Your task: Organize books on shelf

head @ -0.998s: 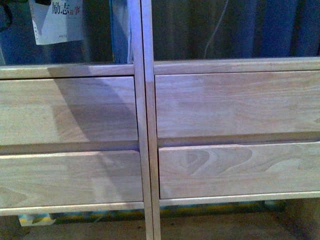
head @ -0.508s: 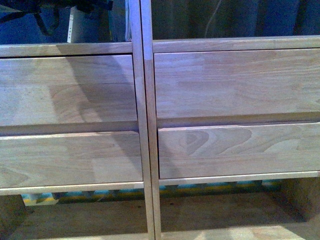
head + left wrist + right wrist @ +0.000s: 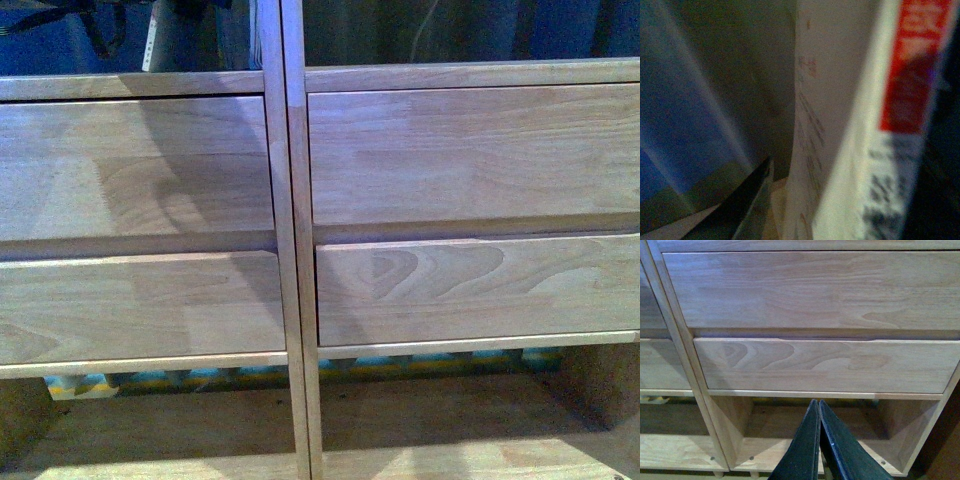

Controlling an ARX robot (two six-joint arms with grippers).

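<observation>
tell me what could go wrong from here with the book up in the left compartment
1. The white book with the red-and-white spine fills the left wrist view and looks tilted; it might tip over if let go.
2. In the front view only a sliver of it shows at the top edge of the shelf, so its placement is hard to check.
3. The right gripper hangs shut well back from the lower compartment and could bump it only if moved closer.

Domestic-style furnished room: a light-wood shelf [image 3: 290, 240] with four plain drawer fronts [image 3: 470, 150] and open compartments fills the frame; blue curtain folds [image 3: 560, 25] at upper right; colourful floor mat [image 3: 80, 383] at lower left.
</observation>
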